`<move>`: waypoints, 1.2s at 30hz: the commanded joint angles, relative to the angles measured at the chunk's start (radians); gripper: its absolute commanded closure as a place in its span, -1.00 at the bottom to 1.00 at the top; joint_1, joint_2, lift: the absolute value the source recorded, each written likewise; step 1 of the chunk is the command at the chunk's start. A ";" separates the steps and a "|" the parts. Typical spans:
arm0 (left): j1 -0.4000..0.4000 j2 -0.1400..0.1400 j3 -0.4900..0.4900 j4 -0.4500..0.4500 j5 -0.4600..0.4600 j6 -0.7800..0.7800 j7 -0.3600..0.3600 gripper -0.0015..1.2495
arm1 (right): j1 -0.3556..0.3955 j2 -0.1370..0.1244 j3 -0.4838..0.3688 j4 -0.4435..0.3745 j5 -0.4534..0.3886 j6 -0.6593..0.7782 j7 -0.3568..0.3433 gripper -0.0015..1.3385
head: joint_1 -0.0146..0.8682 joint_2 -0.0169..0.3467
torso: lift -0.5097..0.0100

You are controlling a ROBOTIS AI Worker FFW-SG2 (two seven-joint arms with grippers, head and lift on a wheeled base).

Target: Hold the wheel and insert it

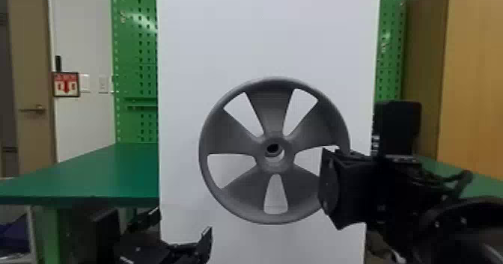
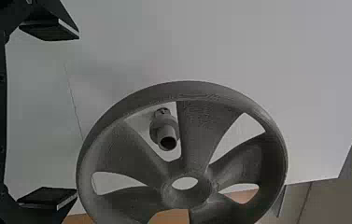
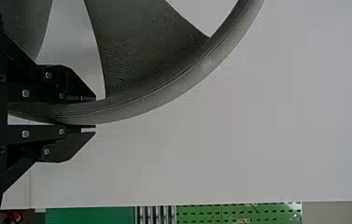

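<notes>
Wheel (image 1: pixel 274 113): upright in front of white panel (image 1: pixel 262 27), off the peg (image 2: pixel 157 127), which the left wrist view shows through a spoke opening. Right gripper (image 3: pixel 94 113): fingers clamped on the rim near 4 o'clock, head view. Left gripper (image 2: pixel 49 114): fingers wide apart, not touching the wheel, toward its 7 o'clock. Step, as judged: aligning for insertion. Next move calls for centring hub (image 1: pixel 275 165) on peg, wheel square, then a straight push panelward.

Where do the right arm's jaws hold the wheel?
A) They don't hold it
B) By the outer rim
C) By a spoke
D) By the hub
B: in the right wrist view, the outer rim of the wheel runs between the right arm's jaws, one on each side.
</notes>
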 commanded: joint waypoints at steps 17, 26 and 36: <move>-0.001 0.000 -0.003 0.000 -0.001 0.000 0.001 -0.84 | -0.044 0.001 0.014 0.012 0.012 0.033 0.000 0.76 | -0.75 -0.82 | -0.74; 0.002 0.000 -0.003 0.000 -0.001 0.000 0.001 -0.84 | -0.046 0.001 0.017 0.014 0.017 0.033 0.000 0.76 | -0.75 -0.82 | -0.74; 0.002 0.000 -0.003 0.000 -0.001 0.000 0.001 -0.84 | -0.046 0.001 0.015 0.017 0.020 0.033 0.000 0.76 | -0.75 -0.82 | -0.74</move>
